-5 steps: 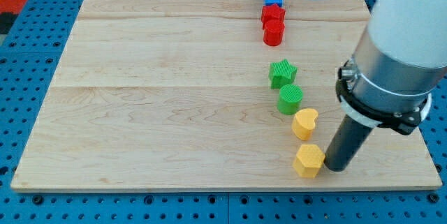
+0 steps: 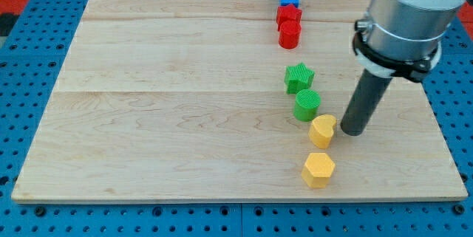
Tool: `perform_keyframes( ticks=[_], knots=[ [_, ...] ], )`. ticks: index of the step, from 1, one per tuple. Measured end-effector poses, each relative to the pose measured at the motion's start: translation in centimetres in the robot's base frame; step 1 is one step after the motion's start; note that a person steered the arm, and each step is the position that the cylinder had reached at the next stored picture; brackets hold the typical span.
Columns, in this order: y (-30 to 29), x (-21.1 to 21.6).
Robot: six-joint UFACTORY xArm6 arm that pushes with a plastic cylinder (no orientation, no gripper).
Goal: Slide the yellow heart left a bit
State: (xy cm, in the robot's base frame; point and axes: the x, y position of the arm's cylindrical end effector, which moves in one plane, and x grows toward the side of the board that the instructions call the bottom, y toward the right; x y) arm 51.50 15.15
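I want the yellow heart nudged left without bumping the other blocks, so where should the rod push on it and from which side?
Press on the yellow heart at its right-hand face, coming from the view's right. My tip already sits just off that side, at about the heart's level. The green cylinder stands close at its upper left and the yellow hexagon below, so a level leftward push probably passes between them.

You are looking at a robotics lab bench: a pale wooden board (image 2: 185, 104) lies on a blue perforated base plate (image 2: 29, 60) with rows of mounting holes, and a grey industrial arm (image 2: 406, 15) hangs over small coloured test blocks (image 2: 304, 104).
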Motion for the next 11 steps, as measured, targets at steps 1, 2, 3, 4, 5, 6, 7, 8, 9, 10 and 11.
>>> perform_keyframes(
  ticks=[1, 2, 3, 4, 5, 6, 7, 8, 9, 10, 11],
  knots=[
    [-1.0, 1.0],
    [-1.1, 1.8],
    [-1.1, 1.8],
    [-0.9, 1.7],
    [-0.9, 0.6],
    [-1.3, 0.5],
    [-2.0, 0.5],
    [-2.5, 0.5],
    [-2.6, 0.7],
    [-2.7, 1.4],
    [-3.3, 1.4]
  ],
)
